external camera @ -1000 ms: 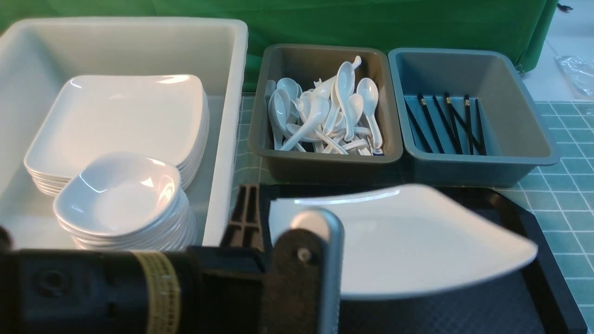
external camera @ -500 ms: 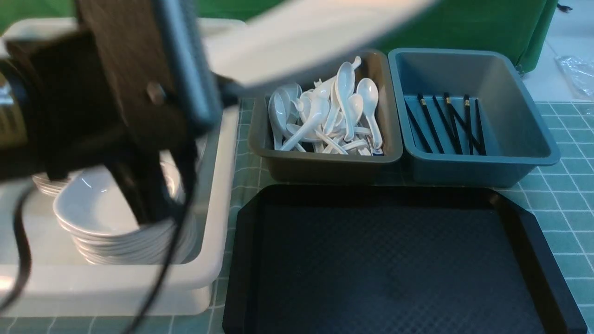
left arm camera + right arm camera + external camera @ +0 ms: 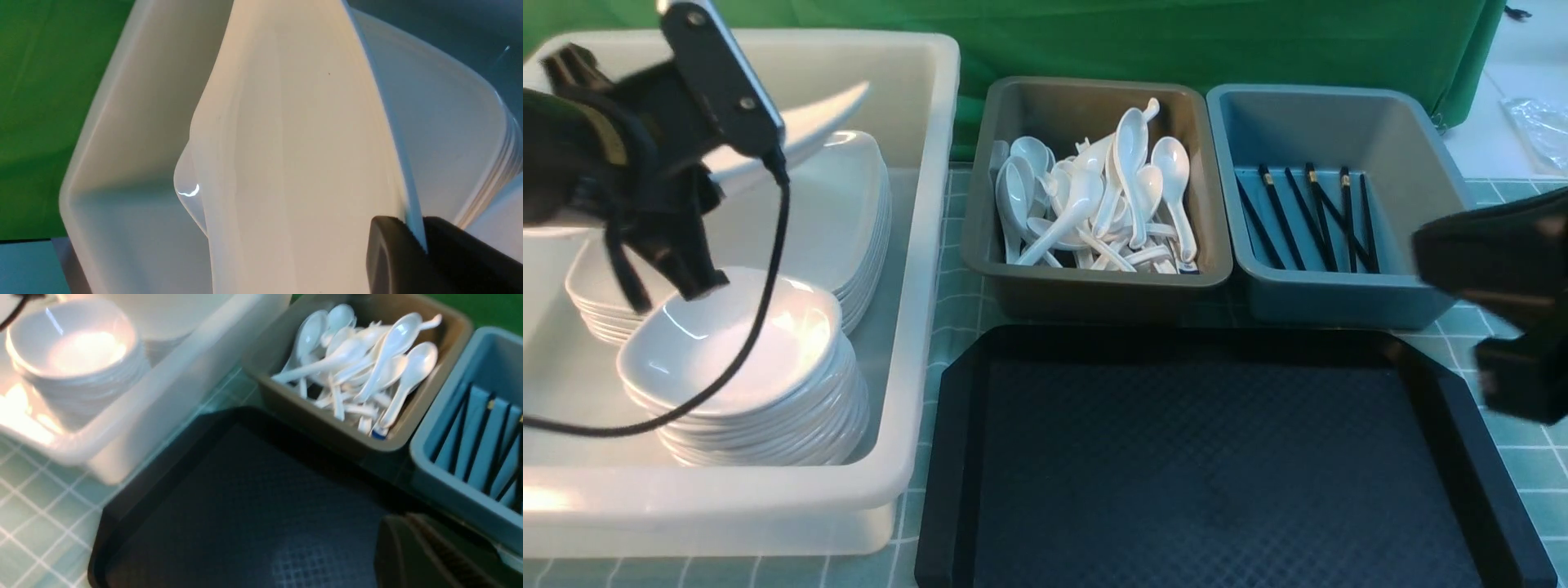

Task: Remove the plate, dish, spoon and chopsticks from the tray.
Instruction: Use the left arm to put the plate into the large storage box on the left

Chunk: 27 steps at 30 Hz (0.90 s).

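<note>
The plate (image 3: pixel 821 114), glossy white, hangs tilted above the plate stack (image 3: pixel 841 204), its rim clamped in the left gripper (image 3: pixel 414 241). The tray (image 3: pixel 1217 465), black with a diamond-textured floor, lies flat to its right, nearer the robot. The dish (image 3: pixel 731 339) probably tops the dish stack (image 3: pixel 768 433).

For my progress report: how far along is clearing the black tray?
Done, it seems: nothing lies on the big black rectangular plastic tray. In hand: the left claw pinches the rim of the large white square plate, tilted over the stack of white plates in the white plastic tub. Left: lower it onto that stack and release.
</note>
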Each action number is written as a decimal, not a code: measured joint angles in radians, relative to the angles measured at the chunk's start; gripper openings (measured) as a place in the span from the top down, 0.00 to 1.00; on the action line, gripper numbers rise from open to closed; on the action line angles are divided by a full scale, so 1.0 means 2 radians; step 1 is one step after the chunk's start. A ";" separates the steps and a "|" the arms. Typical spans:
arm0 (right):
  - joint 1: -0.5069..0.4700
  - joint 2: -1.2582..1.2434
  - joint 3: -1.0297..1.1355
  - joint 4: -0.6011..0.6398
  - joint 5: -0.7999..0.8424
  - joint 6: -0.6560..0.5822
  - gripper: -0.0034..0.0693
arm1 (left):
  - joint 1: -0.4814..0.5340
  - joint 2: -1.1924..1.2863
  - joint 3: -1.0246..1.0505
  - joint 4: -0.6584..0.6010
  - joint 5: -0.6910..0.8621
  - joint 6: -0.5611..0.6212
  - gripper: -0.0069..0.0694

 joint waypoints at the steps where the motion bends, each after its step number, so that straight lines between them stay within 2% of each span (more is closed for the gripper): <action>1: 0.000 0.005 0.000 0.003 0.002 -0.006 0.93 | 0.000 0.014 -0.006 0.010 -0.004 -0.012 0.87; 6: 0.000 0.008 0.000 0.007 0.005 -0.021 0.93 | 0.000 0.044 -0.012 0.025 -0.011 -0.030 0.87; 11: 0.000 0.008 0.000 0.012 0.006 -0.031 0.93 | 0.000 0.069 -0.014 0.046 -0.011 -0.084 0.88; 17: 0.000 0.008 0.004 0.027 0.009 -0.041 0.93 | 0.000 0.073 -0.015 0.042 -0.008 -0.135 0.87; 21: 0.000 0.008 0.005 0.036 0.010 -0.046 0.93 | 0.000 0.073 -0.015 0.027 -0.003 -0.150 0.82; 27: 0.000 0.008 0.005 0.046 0.014 -0.047 0.93 | 0.000 0.073 -0.015 -0.014 -0.003 -0.159 0.62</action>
